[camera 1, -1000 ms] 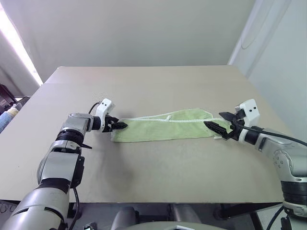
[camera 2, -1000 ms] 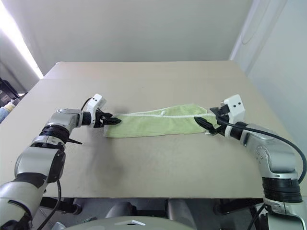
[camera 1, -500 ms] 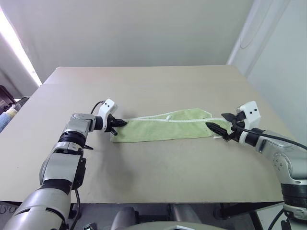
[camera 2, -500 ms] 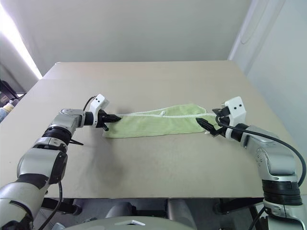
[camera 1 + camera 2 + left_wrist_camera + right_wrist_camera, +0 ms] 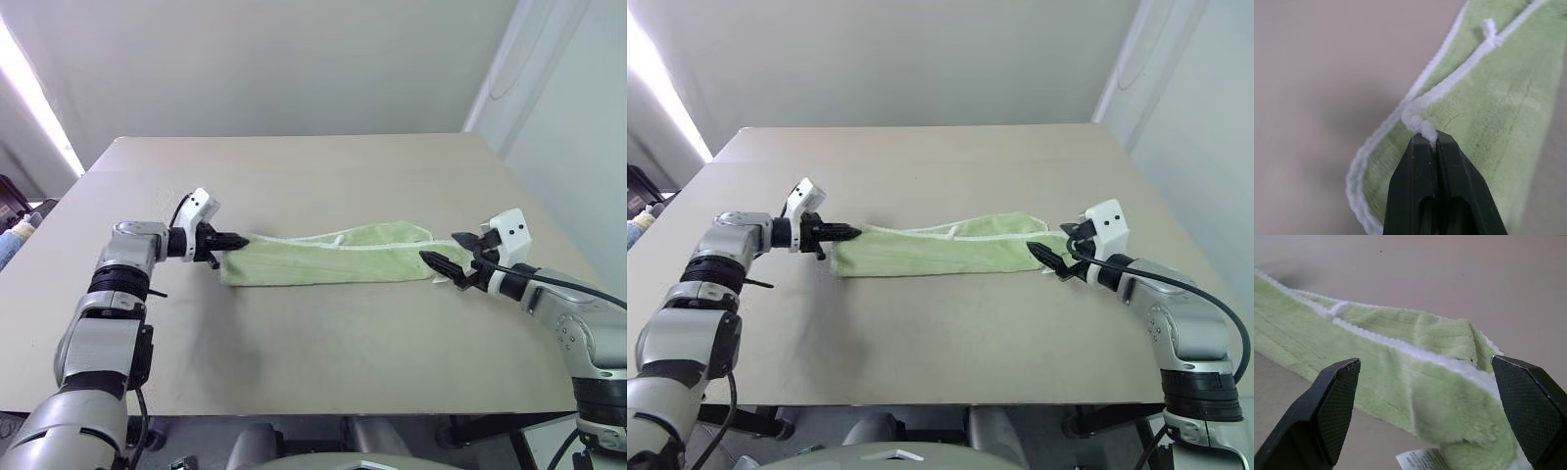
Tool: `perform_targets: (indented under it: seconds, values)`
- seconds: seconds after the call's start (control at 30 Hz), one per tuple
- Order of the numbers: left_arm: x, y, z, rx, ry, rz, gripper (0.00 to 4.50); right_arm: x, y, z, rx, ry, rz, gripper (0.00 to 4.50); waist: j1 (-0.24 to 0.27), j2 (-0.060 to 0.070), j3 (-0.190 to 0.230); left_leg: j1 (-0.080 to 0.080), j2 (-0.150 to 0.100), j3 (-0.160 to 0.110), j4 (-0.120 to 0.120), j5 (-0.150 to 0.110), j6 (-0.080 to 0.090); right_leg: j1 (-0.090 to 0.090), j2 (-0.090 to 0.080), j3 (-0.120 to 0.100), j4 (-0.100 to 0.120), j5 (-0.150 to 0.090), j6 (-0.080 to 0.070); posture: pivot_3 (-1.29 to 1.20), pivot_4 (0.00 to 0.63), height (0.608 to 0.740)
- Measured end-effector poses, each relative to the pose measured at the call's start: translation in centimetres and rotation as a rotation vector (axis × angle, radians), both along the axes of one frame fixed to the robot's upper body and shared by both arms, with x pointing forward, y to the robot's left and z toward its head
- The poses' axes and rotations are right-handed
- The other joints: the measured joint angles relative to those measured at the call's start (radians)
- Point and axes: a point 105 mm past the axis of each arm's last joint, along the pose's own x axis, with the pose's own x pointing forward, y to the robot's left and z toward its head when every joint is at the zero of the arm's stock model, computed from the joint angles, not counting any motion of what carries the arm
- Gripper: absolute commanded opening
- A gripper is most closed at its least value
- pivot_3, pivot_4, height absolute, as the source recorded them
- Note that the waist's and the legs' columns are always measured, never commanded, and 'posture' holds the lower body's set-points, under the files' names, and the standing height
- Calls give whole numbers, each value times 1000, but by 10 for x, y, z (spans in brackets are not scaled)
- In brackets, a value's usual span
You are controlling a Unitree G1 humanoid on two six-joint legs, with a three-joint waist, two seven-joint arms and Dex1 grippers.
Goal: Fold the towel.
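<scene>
One towel point(image 5: 328, 258) lies on the table point(image 5: 323, 343), folded lengthwise into a long narrow strip running from left to right across the middle of the surface, pale lime-green with white stitched edges; a small white loop point(image 5: 340, 239) stands out from the far edge near the strip's middle, and a white label point(image 5: 1418, 461) shows at its right end. Two arms are over the table, one at each end of the strip. The left arm reaches in from the left, forearm roughly level, pointing toward the right; the left gripper point(image 5: 238, 238) has its two black fingers point(image 5: 1422, 161) pressed together on the white-stitched corner of the towel's left end, and that corner is raised off the table while the rest of the strip lies flat. The right arm reaches in from the right, pointing left and slightly downward; the right gripper point(image 5: 443, 258) has its fingers spread wide, one on each side of the towel's right end, clear of the cloth and holding nothing. Count: one towel, one table, two grippers, one pinching and one spread
</scene>
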Motion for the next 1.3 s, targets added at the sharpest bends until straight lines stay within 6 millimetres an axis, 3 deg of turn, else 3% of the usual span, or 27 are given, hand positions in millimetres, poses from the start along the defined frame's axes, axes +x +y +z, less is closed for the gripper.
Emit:
perform_targets:
  seconds: [0.13,0.33,0.5,1.03,1.13,1.3]
  values:
    - [-12,16,6,34,-10,-18,25,10,-11,-6,5,65,-75,4500,0,0,0,1,0,0,0,0,0,0,0,0,0,0,0,0,0,712]
    - [-15,11,-3,21,-30,6,25,18,-13,-21,-5,144,-109,4500,4,0,0,0,0,0,0,0,0,0,0,0,0,0,0,0,0,712]
    - [-17,7,-5,20,-47,6,25,14,-2,-29,0,188,-50,4500,1,0,0,0,0,0,0,0,0,0,0,0,0,0,0,0,0,712]
    - [-14,6,-6,9,-49,35,25,-12,-5,-25,3,233,6,4500,3,0,0,0,0,0,0,0,0,0,0,0,0,0,0,0,0,712]
    - [-13,5,-6,5,-48,36,0,-17,-2,-26,3,237,27,3880,2,0,0,0,0,0,0,0,0,0,0,0,0,0,0,0,0,712]
    - [-12,5,-4,6,-52,37,0,-17,-2,-25,-5,227,31,2079,3,0,0,1,0,0,0,0,0,0,0,0,0,0,0,0,0,712]
